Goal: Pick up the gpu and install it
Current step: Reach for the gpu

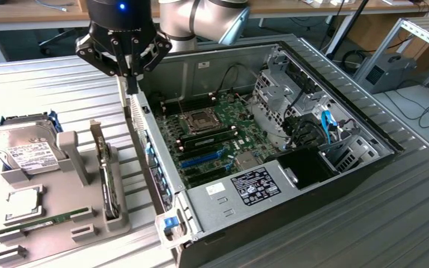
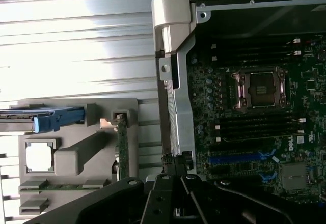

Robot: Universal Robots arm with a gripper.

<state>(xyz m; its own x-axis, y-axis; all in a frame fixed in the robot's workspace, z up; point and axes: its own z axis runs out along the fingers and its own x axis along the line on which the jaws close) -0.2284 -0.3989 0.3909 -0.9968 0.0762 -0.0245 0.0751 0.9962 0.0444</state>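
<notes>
Closed hand (image 1: pixel 132 88) above case (image 1: pixel 199 209), gpu (image 1: pixel 109 180) (upright) racked

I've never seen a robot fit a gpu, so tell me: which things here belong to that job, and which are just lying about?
In the job: gpu, on edge in the grey tray; open computer case with its motherboard; gripper, shut, empty, above the case wall.
Lying about: hard drive, CPU, RAM stick, all in that tray.

Ribbed grey metal table (image 1: pixel 58 89), open desktop computer case (image 1: pixel 199 212) lying on its side, grey parts holder (image 1: pixel 54 226) just beside the case, at the exterior view's left
</notes>
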